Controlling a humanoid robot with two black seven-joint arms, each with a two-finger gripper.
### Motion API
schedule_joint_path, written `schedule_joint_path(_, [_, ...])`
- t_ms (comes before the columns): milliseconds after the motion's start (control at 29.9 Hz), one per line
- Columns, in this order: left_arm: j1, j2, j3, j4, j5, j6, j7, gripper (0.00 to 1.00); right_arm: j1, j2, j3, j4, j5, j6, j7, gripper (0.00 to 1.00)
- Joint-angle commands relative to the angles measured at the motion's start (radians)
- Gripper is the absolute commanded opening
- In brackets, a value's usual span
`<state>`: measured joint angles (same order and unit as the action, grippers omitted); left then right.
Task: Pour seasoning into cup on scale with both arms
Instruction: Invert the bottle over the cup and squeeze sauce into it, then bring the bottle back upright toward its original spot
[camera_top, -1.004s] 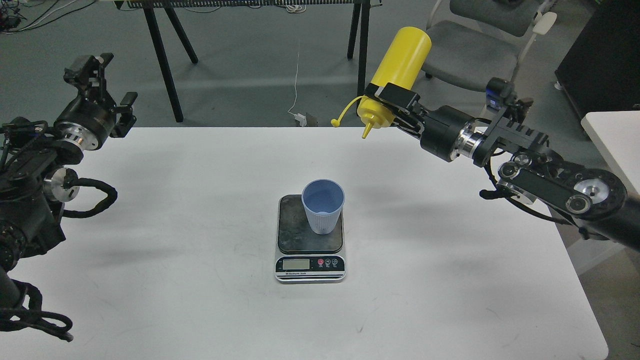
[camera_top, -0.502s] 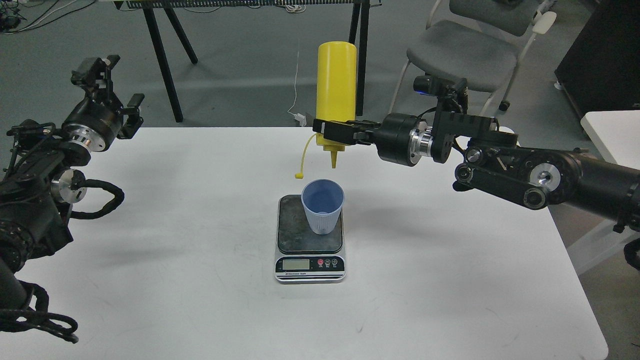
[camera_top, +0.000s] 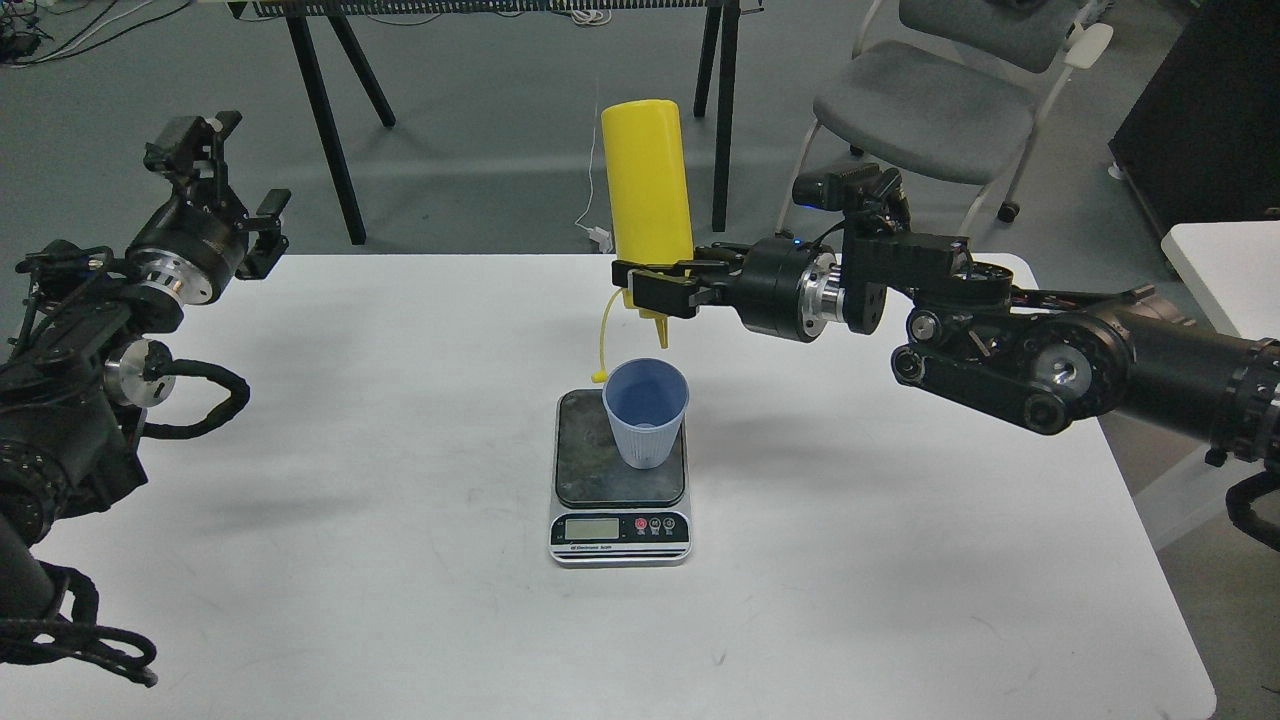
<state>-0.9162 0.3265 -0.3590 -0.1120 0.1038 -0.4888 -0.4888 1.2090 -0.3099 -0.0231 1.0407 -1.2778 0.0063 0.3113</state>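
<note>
The yellow seasoning bottle (camera_top: 648, 190) hangs upside down, nozzle pointing down just above the far rim of the light-blue cup (camera_top: 645, 412). Its cap strap dangles to the cup's left rim. My right gripper (camera_top: 657, 290) is shut on the bottle near its neck. The cup stands upright on the dark plate of the scale (camera_top: 620, 490) at the table's middle. Nothing shows inside the cup. My left gripper (camera_top: 222, 175) is held up over the table's far left corner, away from the scale, its fingers spread and empty.
The white table (camera_top: 350, 560) bears only the scale. Behind it stand black trestle legs (camera_top: 330, 140) and a grey chair (camera_top: 920, 100). A second white table edge (camera_top: 1225, 270) shows at the right.
My right arm swung the bottle left from the far right and lowered it over the cup. The left arm barely shifted.
</note>
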Motion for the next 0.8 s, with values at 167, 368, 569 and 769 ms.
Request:
schedule_joint_path(167, [-0.003,-0.003,0.0,0.0,-0.001,0.0,0.0,0.97,0.006,0.018,0.0,-0.019,-0.078,-0.006,0.0,0.28])
schedule_joint_path(368, [-0.003,-0.001,0.0,0.0,-0.001,0.0,0.0,0.97,0.014,0.015,0.005,-0.016,-0.078,-0.006,-0.003,0.28])
schedule_joint_path(569, [0.0,0.0,0.0,0.0,-0.001,0.0,0.0,0.97,-0.048,-0.072,0.106,0.005,0.345,0.015,-0.018,0.28])
schedule_joint_path(769, [0.002,-0.003,0.0,0.0,-0.001,0.0,0.0,0.97,-0.199,-0.288,0.256,0.192,0.905,0.122,0.017,0.28])
